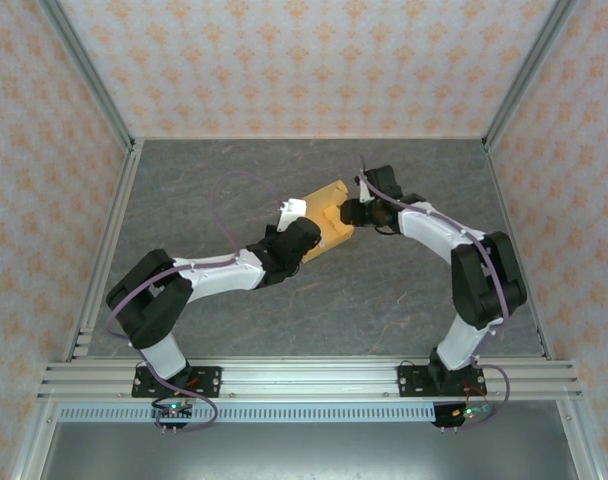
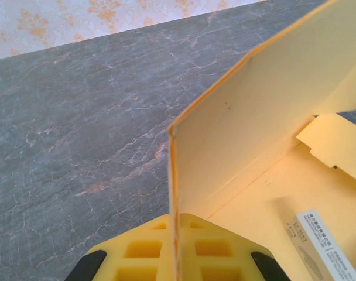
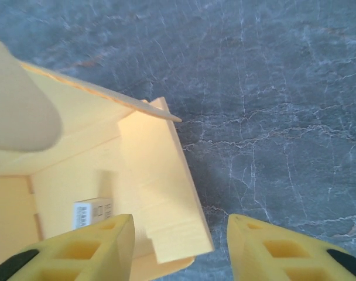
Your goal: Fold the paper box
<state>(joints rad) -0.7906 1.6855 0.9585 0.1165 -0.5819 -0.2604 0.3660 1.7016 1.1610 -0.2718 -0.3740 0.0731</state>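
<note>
Grey marbled tabletop [image 1: 384, 300] fills a booth walled with pale wallpaper [image 1: 284, 60] printed in orange motifs; an aluminium rail [image 1: 304, 375] runs along the near edge. Near the middle of the table, slightly to the far side, sits the paper box [image 1: 329, 222], light orange-tan and partly formed, with one wall upright and flaps loose; it lies between the two arms. The left gripper [image 1: 309, 238] meets it from the near left; in the left wrist view its yellow fingers [image 2: 137, 252] are pressed together on the thin edge of the upright wall. The right gripper [image 1: 352, 212] is at the box's right side; in the right wrist view its fingers [image 3: 271, 252] stand apart, gripping nothing, with an end flap of the box lying between them. A small block with a white printed side [image 2: 318, 246] lies on the box's inner floor.
</note>
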